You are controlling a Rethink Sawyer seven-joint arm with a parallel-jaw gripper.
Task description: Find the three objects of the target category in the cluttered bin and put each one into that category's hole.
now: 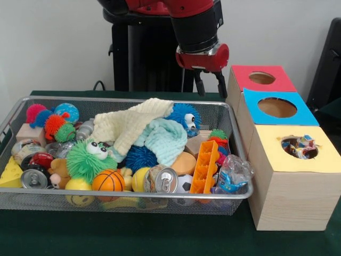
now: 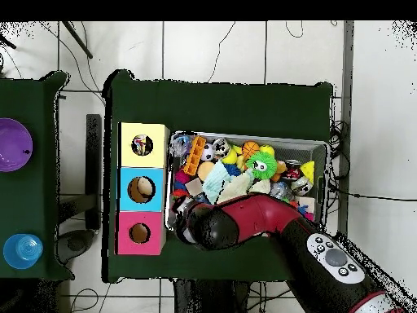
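Observation:
My gripper (image 1: 209,85) hangs open and empty above the far right corner of the wire mesh bin (image 1: 128,100), close to the red-topped box. The yellow-topped box (image 1: 290,160) stands nearest the camera at the right. Its round hole (image 1: 298,148) shows speckled multicoloured textile (image 1: 305,145) inside. No other speckled textile piece shows plainly in the bin. A pale-yellow knitted cloth (image 1: 133,125) and a mint cloth (image 1: 168,137) lie across the middle of the clutter. In the overhead view the arm (image 2: 244,218) covers the gripper beside the bin (image 2: 244,136), and the yellow box (image 2: 142,130) lies at the left.
The blue-topped box (image 1: 277,109) and red-topped box (image 1: 261,79) stand behind the yellow one. The bin holds fuzzy balls (image 1: 88,159), a small basketball (image 1: 108,180), a can (image 1: 161,179), an orange tray (image 1: 205,166) and a plastic bag (image 1: 233,173). The pedestal (image 1: 144,48) stands behind.

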